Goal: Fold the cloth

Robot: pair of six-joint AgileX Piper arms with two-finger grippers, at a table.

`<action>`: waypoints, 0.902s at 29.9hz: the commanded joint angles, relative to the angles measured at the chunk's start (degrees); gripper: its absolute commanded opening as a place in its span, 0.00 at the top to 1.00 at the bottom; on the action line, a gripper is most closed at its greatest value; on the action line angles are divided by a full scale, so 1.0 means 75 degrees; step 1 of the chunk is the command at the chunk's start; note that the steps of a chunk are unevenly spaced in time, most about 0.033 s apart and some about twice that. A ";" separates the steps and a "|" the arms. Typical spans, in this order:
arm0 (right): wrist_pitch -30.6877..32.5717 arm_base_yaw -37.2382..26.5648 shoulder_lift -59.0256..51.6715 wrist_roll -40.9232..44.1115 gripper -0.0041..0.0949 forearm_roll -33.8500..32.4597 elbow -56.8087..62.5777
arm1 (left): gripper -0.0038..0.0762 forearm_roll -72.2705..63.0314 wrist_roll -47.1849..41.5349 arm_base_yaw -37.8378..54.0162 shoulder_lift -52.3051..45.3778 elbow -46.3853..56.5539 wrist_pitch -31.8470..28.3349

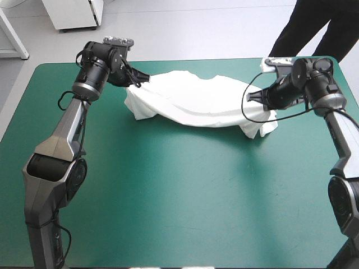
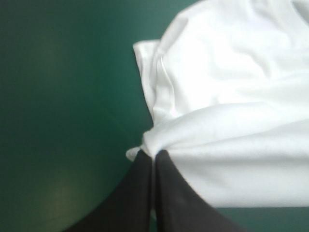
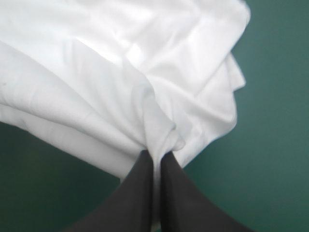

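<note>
The white T-shirt (image 1: 196, 101) hangs stretched between both arms over the far half of the teal-green table, its ends drooping. My left gripper (image 1: 136, 82) pinches the shirt's left end; in the left wrist view its black fingers (image 2: 140, 188) meet in a point, shut on the T-shirt (image 2: 231, 121). At the other end, my right gripper (image 1: 253, 96) holds a bunched fold. The right wrist view shows the gripper (image 3: 155, 157) with the T-shirt (image 3: 116, 72) pinched between its tips and spreading ahead.
Bare teal-green cover (image 1: 185, 196) fills the near half of the table. The far edge (image 1: 185, 60) runs just behind the shirt.
</note>
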 commanded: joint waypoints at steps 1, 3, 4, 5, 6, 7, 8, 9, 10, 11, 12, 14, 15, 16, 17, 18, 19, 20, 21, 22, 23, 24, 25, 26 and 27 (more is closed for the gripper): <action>-0.0403 -0.0036 -0.0783 -0.0227 0.98 0.0191 0.0995 | 0.98 -0.0053 -0.0302 -0.0034 -0.0888 0.1125 -0.0431; -0.0532 -0.0036 -0.0995 -0.0338 0.98 0.0234 0.1674 | 0.98 -0.0070 -0.0420 -0.0094 -0.1277 0.1996 -0.0799; -0.0637 -0.0036 -0.1193 -0.0372 0.98 0.0234 0.2110 | 0.98 -0.0139 -0.0454 -0.0094 -0.1531 0.2699 -0.1135; -0.0726 -0.0036 -0.1281 -0.0390 0.98 0.0252 0.2393 | 0.98 -0.0234 -0.0509 -0.0126 -0.1800 0.3176 -0.1381; -0.0826 -0.0036 -0.1423 -0.0390 0.98 0.0249 0.2732 | 0.98 -0.0376 -0.0510 -0.0130 -0.2065 0.3656 -0.1610; -0.0892 -0.0036 -0.1597 -0.0447 0.98 0.0249 0.3106 | 0.98 -0.0491 -0.0543 -0.0145 -0.2321 0.4342 -0.1866; -0.0913 -0.0036 -0.1697 -0.0487 0.98 0.0249 0.3339 | 0.98 -0.0491 -0.0636 -0.0178 -0.2561 0.4892 -0.1990; -0.0936 -0.0036 -0.1825 -0.0522 0.98 0.0269 0.3618 | 0.98 -0.0544 -0.0652 -0.0178 -0.2741 0.5311 -0.2108; -0.0951 -0.0036 -0.1949 -0.0539 0.98 0.0287 0.3888 | 0.98 -0.0640 -0.0652 -0.0178 -0.2996 0.5905 -0.2199; -0.0967 -0.0036 -0.2040 -0.0560 0.98 0.0287 0.4047 | 0.98 -0.0805 -0.0625 -0.0178 -0.3158 0.6283 -0.2291; -0.1002 -0.0036 -0.2164 -0.0600 0.98 0.0302 0.4306 | 0.98 -0.0881 -0.0625 -0.0178 -0.3322 0.6732 -0.2363; -0.1036 -0.0036 -0.2406 -0.0599 0.97 0.0370 0.4808 | 0.98 -0.1116 -0.0625 -0.0178 -0.3735 0.7559 -0.2586; -0.1047 -0.0036 -0.2532 -0.0638 0.98 0.0415 0.5056 | 0.98 -0.1177 -0.0625 -0.0178 -0.3911 0.7876 -0.2715; -0.1054 -0.0036 -0.2646 -0.0654 0.98 0.0428 0.5296 | 0.98 -0.1249 -0.0625 -0.0178 -0.4120 0.8254 -0.2808; -0.1066 -0.0036 -0.2738 -0.0654 0.98 0.0446 0.5527 | 0.98 -0.1313 -0.0625 -0.0178 -0.4331 0.8540 -0.2857; -0.1086 -0.0036 -0.2854 -0.0654 0.98 0.0446 0.5751 | 0.98 -0.1458 -0.0625 -0.0188 -0.4535 0.8887 -0.2949; -0.1084 -0.0036 -0.2935 -0.0654 0.98 0.0446 0.5923 | 0.98 -0.1490 -0.0625 -0.0188 -0.4734 0.9217 -0.3012; -0.1084 -0.0036 -0.3043 -0.0654 0.98 0.0446 0.6079 | 0.98 -0.1555 -0.0625 -0.0188 -0.4926 0.9515 -0.3046; -0.1084 -0.0036 -0.3150 -0.0654 0.98 0.0446 0.6261 | 0.98 -0.1644 -0.0625 -0.0188 -0.5108 0.9790 -0.3125; -0.1102 -0.0036 -0.3247 -0.0654 0.98 0.0466 0.6456 | 0.98 -0.1738 -0.0625 -0.0188 -0.5272 1.0032 -0.3156; -0.1085 -0.0036 -0.3339 -0.0654 0.98 0.0487 0.6563 | 0.98 -0.1794 -0.0625 -0.0188 -0.5392 1.0195 -0.3175; -0.1050 -0.0036 -0.3433 -0.0654 0.98 0.0546 0.6670 | 0.98 -0.1832 -0.0625 -0.0188 -0.5526 1.0377 -0.3205; -0.1040 -0.0036 -0.3510 -0.0654 0.98 0.0586 0.6761 | 0.98 -0.1865 -0.0625 -0.0188 -0.5645 1.0564 -0.3225; -0.1040 -0.0036 -0.3546 -0.0654 0.98 0.0631 0.6825 | 0.98 -0.1865 -0.0625 -0.0188 -0.5734 1.0668 -0.3238; -0.1040 -0.0036 -0.3604 -0.0654 0.98 0.0694 0.6882 | 0.98 -0.1907 -0.0625 -0.0188 -0.5827 1.0754 -0.3235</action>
